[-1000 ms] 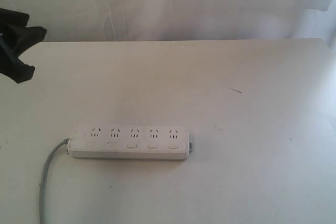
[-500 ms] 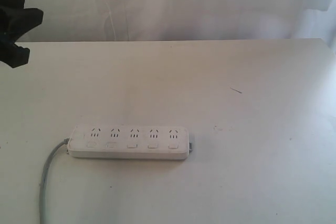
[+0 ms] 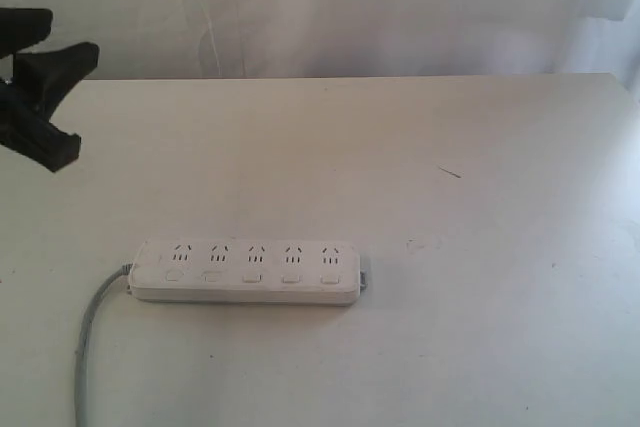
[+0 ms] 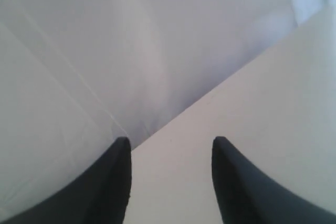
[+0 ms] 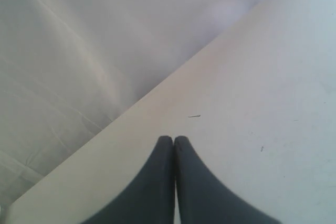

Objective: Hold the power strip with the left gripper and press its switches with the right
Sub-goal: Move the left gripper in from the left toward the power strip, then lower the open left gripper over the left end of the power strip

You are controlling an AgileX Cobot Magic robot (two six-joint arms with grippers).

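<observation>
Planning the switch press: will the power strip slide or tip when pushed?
Lying flat and low, the power strip probably won't tip. On the smooth table it may well slide. Its grey cord curves loosely, so it likely anchors little.

Washed out and low in contrast. Lit softly and evenly, with a thin shadow along the near edge of the power strip [image 3: 247,270]. Nearly blown out at the table's right side. Blurred close up on the left gripper [image 4: 170,139] and the right gripper [image 5: 174,139].
</observation>
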